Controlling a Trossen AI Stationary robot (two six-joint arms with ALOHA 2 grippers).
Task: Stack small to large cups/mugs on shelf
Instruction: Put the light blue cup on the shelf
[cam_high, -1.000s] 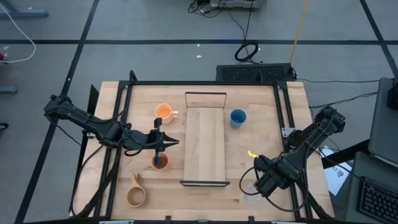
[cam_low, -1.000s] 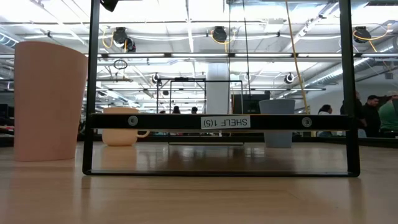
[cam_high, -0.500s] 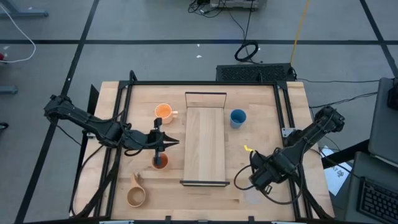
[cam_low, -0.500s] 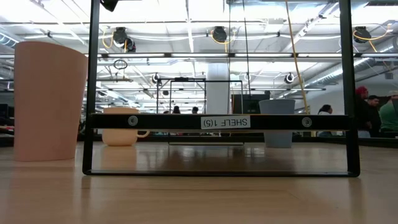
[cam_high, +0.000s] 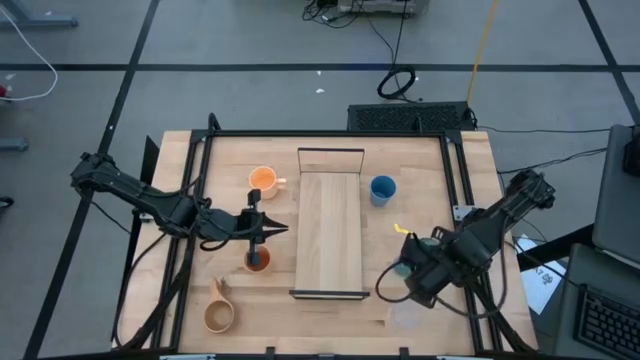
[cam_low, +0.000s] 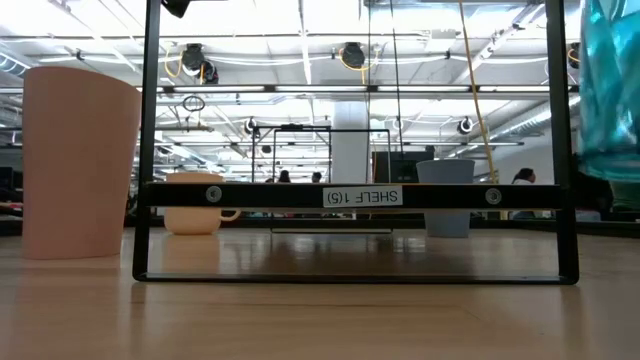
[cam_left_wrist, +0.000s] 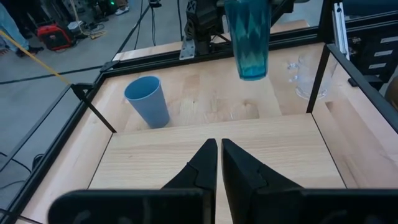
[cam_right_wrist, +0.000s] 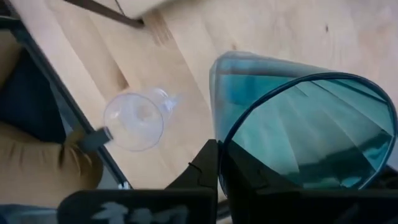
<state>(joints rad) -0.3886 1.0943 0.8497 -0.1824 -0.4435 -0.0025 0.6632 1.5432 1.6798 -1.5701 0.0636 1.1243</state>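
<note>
The right claw (cam_right_wrist: 217, 163) is pinched shut on the rim of the teal tumbler (cam_left_wrist: 247, 37), holding it lifted clear of the desk (cam_high: 430, 175) near the right edge, beside the shelf (cam_high: 329, 230). The clear cup (cam_right_wrist: 134, 120) stands by the desk's front right corner. The left claw (cam_left_wrist: 218, 163) hovers closed and empty at the shelf's left side, just behind the small orange cup (cam_high: 257, 261). The blue cup (cam_high: 382, 189) stands right of the shelf, toward the back.

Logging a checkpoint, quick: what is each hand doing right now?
Left hand: closed, holding nothing, above the table beside the shelf.
Right hand: closed on the teal tumbler rim, lifted.
</note>
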